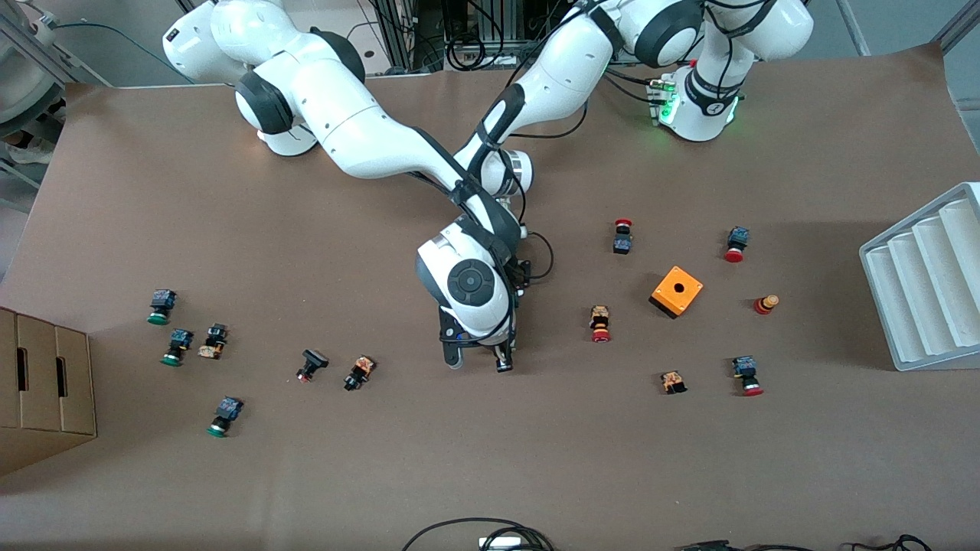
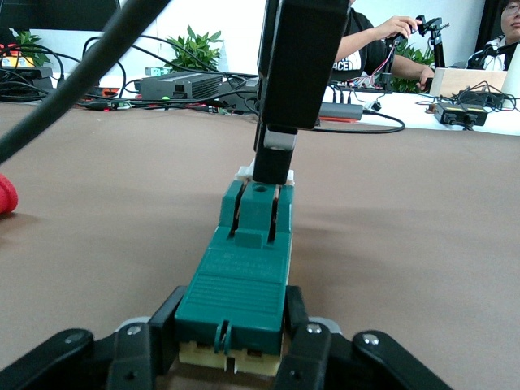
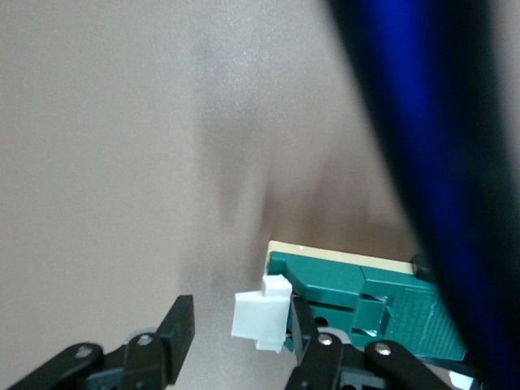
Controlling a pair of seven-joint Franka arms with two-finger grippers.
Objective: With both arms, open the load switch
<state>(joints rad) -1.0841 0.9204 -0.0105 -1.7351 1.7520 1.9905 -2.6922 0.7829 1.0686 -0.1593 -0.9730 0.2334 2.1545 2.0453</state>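
One load switch [image 2: 244, 276] is lying flat on the brown worktop [image 1: 490, 459] near its middle, under the two crossing arms; in the front view the arms are hiding it.

Around it, small push buttons are lying scattered. Toward the right arm's end I am counting six, three of them green-capped [image 1: 161, 306]. Toward the left arm's end, six more are lying, mostly red-capped [image 1: 600, 324], around one orange box [image 1: 676, 291] with a hole. One white ribbed tray [image 1: 926, 275] is sitting at the left arm's edge of the worktop, and one cardboard box [image 1: 42, 390] at the right arm's edge.

The left hand [image 2: 231, 341] is lying low on the worktop, clamping the sides of the switch's end between its fingers [image 2: 305, 341].

The right hand [image 3: 236, 341] is coming down from above onto the switch's other end, its fingers standing apart on either side of the white tab [image 3: 262, 318], one finger [image 3: 301, 329] touching it and the other [image 3: 175, 329] clear of it.
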